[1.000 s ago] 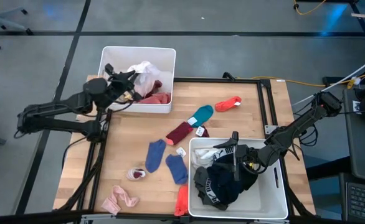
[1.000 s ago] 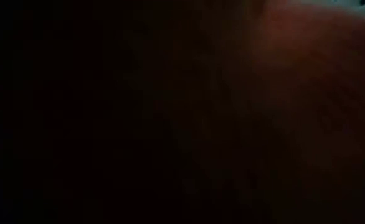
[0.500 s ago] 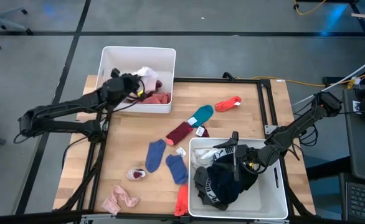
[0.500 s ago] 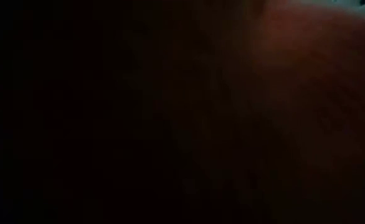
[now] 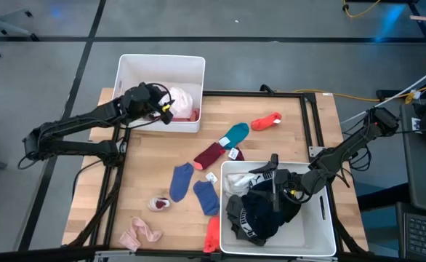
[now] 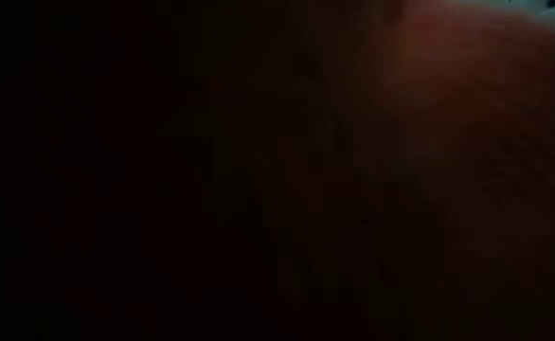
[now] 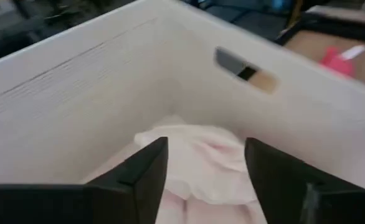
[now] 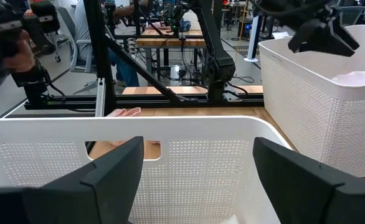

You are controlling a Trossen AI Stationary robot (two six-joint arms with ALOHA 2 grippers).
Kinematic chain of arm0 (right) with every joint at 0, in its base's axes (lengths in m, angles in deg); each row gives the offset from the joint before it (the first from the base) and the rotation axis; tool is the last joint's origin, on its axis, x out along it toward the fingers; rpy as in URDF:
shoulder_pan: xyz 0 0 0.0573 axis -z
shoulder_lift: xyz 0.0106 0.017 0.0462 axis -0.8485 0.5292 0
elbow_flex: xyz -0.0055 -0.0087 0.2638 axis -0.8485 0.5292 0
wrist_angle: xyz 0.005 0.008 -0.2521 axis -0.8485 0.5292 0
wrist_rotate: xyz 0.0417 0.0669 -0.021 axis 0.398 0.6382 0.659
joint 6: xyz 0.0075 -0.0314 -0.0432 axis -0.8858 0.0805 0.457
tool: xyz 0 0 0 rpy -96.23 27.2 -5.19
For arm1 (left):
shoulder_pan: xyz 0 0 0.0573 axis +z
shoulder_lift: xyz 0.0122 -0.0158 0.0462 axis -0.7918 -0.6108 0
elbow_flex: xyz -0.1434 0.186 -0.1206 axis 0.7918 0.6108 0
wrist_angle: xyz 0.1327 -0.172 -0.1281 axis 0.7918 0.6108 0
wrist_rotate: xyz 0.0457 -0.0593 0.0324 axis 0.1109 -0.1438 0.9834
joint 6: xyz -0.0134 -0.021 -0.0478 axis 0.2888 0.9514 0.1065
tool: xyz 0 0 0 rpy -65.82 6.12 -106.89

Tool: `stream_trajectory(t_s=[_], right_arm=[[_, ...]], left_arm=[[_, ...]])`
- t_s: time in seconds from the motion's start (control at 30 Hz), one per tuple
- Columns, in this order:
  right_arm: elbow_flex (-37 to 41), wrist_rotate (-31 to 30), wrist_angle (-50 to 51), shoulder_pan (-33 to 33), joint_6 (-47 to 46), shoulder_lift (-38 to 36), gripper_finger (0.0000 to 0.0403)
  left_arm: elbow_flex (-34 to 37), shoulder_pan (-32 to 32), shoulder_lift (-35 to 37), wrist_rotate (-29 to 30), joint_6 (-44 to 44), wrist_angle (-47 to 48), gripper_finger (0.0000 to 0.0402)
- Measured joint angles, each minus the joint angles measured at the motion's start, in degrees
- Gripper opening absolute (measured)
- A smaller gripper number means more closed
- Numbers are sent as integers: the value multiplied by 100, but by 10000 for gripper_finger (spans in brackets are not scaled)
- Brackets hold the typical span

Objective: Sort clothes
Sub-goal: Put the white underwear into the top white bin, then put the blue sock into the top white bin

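Socks (image 5: 195, 185) on wood tbl (image 5: 147, 156)

The low view is almost wholly dark, with only a dim reddish blur; nothing in it can be made out. In the left wrist view the pale pink garment (image 7: 201, 168) is cut off by the frame edge and partly hidden behind the left gripper's fingers (image 7: 148, 171). In the high view, the black clothes (image 5: 260, 211) cover whatever lies under them in the near white bin (image 5: 322, 229).

We are in a robotics lab.
Black metal frames (image 8: 104, 68), wooden workbenches (image 8: 170, 42) and floor cables (image 5: 366, 9) surround our table (image 5: 144, 156).
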Motion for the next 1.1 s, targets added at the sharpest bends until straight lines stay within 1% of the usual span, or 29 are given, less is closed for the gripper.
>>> stream_trajectory(t_s=[0.07, 0.23, 0.3, 0.33, 0.47, 0.6, 0.87, 1.0, 1.1], right_arm=[[0, 0, -1, 0, 0, 0, 303], [0, 0, -2, -1, 0, 0, 303], [0, 0, 0, 1, 0, 0, 303], [0, -3, -1, 1, 0, -1, 303], [0, -12, 0, 1, 0, 0, 303], [0, -15, 0, 1, 2, 0, 303], [0, -20, 0, 1, 2, 0, 303], [0, -20, 0, 1, 2, 0, 303], [0, -22, 2, 1, 2, 0, 303]], left_arm=[[-136, -55, 58, -353, 76, 27, 218], [-222, -483, 239, -1925, 102, -561, 223], [-204, -769, 253, -2345, 125, -806, 223], [-203, -921, 245, -2456, 126, -851, 223], [-195, -1547, 66, -2497, 155, -811, 224], [-193, -2087, -277, -2344, 276, -804, 224], [-192, -2910, -1435, -1883, 445, -787, 224], [-189, -3237, -2065, -1859, 511, -744, 224], [-189, -3446, -2441, -1862, 683, -485, 224]])
